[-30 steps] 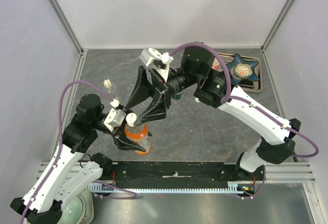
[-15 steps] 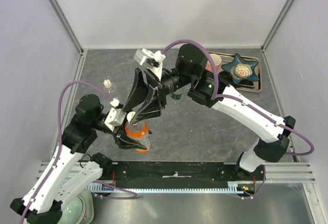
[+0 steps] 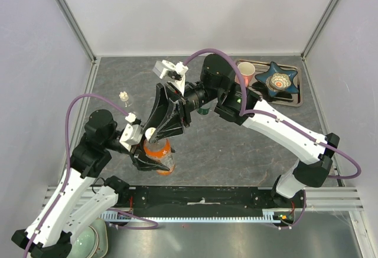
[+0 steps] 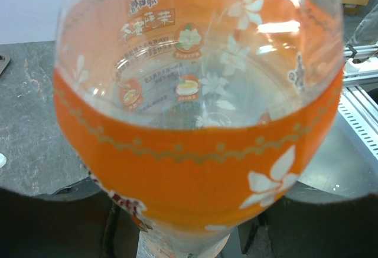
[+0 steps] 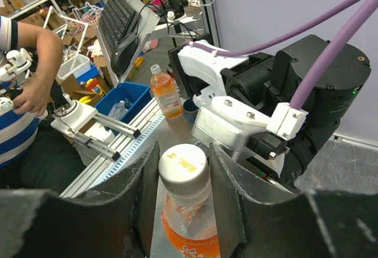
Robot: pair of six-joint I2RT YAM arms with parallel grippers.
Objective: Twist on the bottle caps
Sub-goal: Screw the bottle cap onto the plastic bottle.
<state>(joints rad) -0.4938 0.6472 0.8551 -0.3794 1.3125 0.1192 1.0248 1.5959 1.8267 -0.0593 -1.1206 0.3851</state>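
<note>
The orange bottle (image 3: 160, 156) is held upright above the table's front left, and my left gripper (image 3: 155, 159) is shut on its lower body. In the left wrist view its orange label (image 4: 195, 169) fills the frame, with my left gripper (image 4: 189, 237) at its base. A white bottle cap (image 5: 183, 163) sits on its neck. My right gripper (image 5: 184, 172) straddles the cap from the side: the left finger touches it and a sliver of gap shows on the right. From above, the right gripper (image 3: 152, 134) covers part of the cap. The tiny clear bottle (image 3: 124, 97) stands alone at the left. The green-label bottle (image 3: 204, 111) is mostly hidden under the right arm.
A metal tray (image 3: 298, 95) at the back right holds a pink mug (image 3: 245, 69) and a blue star-shaped dish (image 3: 279, 79). A black rail (image 3: 201, 199) runs along the near edge. White walls and frame posts close in the sides.
The right arm has shifted left and turned, uncovering the pink mug. Its jaws have narrowed around the cap. The left arm and the orange bottle have stayed put.
</note>
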